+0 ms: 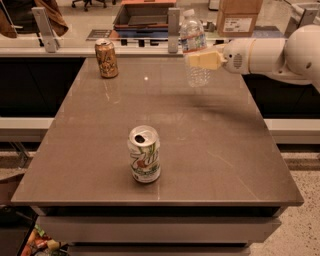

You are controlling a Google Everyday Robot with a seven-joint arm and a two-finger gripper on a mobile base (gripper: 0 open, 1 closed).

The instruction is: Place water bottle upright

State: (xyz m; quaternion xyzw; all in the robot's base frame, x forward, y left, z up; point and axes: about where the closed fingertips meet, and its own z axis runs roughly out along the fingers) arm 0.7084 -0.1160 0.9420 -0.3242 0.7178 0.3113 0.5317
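The water bottle (194,41), clear and ribbed with a white cap and pale label, stands nearly upright at the far right of the brown table (200,150), its base at or just above the surface. My gripper (198,60) reaches in from the right on a white arm and is shut on the water bottle's middle, with a cream finger (206,60) across its front.
A white-green soda can (144,154) stands upright near the table's front centre. A gold-brown soda can (106,58) stands at the far left corner. Behind the table run a counter with a tray (145,15) and a cardboard box (239,17).
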